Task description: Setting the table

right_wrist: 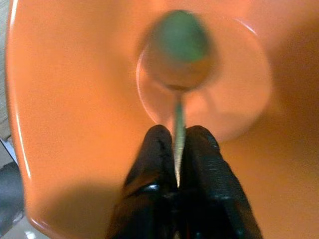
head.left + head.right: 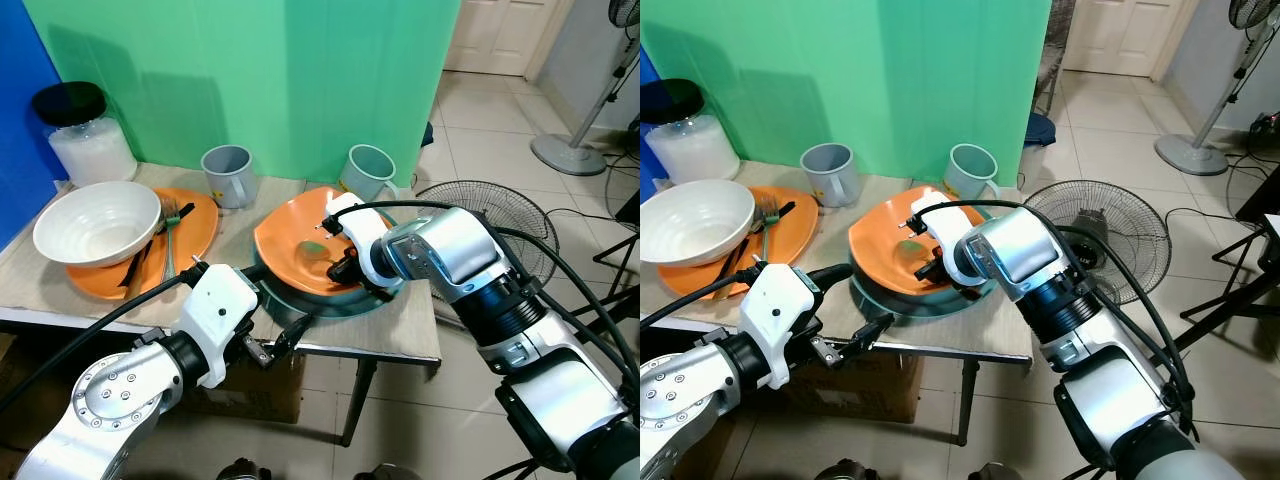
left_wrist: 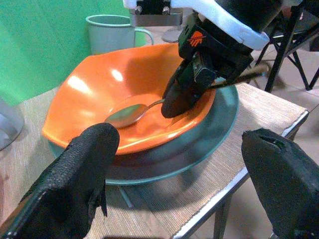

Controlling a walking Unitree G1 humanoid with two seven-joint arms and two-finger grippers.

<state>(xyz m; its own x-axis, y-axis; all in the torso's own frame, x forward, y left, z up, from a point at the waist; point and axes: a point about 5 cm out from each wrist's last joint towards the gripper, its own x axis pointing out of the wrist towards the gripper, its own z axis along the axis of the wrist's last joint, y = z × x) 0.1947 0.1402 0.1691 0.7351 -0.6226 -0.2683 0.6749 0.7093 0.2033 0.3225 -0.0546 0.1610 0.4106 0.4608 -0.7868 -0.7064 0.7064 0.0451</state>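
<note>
Picking a spoon (image 3: 130, 114) out of an orange bowl (image 2: 300, 240) is the step in hand: the right gripper (image 1: 178, 144) has its two black fingers clenched on the spoon's thin handle, and the spoon's head hangs over or rests near the middle of the bowl's floor. The orange bowl sits on a dark teal plate (image 3: 199, 144) near the front edge of the worktop (image 2: 400, 335). The left gripper (image 3: 179, 169) hovers just in front of that plate with its fingers spread wide, grasping nothing. Farther left are a white bowl (image 2: 97, 222) on an orange plate (image 2: 195, 225) with cutlery, a grey mug (image 2: 228, 175) and a jar (image 2: 85, 135). Next, the right fingers likely need to keep their hold and lift the spoon out.
</note>
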